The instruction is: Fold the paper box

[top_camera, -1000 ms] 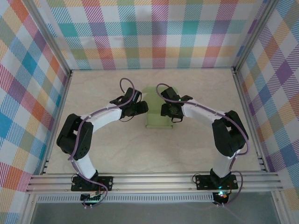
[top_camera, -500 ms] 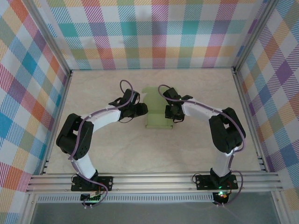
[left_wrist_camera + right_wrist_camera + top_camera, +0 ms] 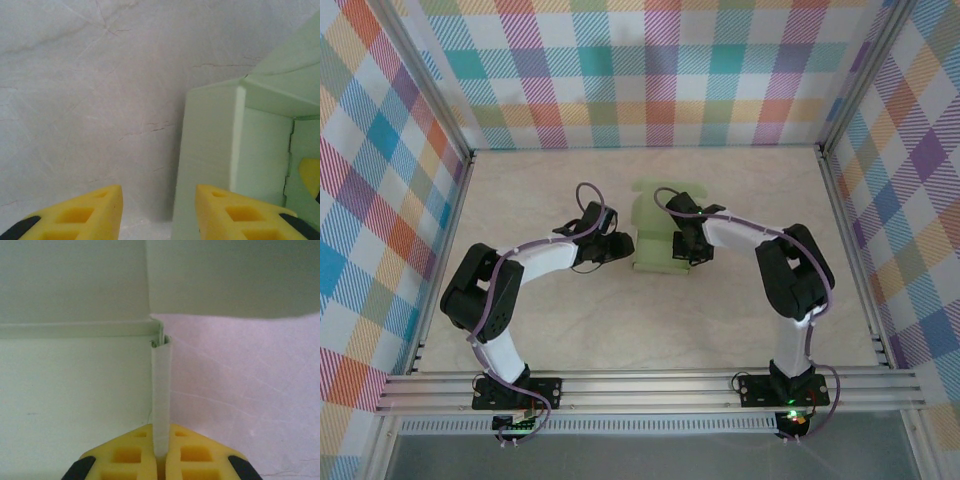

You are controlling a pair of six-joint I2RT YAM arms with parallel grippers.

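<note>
Paper box near mid-counter, walls partly raised.
Right claw pinched tight on a thin upright box wall. Left claw part-open at the box corner, contact unclear. Right arm covers the box's right edge.

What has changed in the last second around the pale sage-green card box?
The right gripper has closed on the right side wall of the pale sage-green card box, and its elbow has drawn in. The left gripper has narrowed its jaws but is still open beside the box's left wall. Both grippers have slid slightly toward the near edge. The box has stayed roughly in place.
</note>
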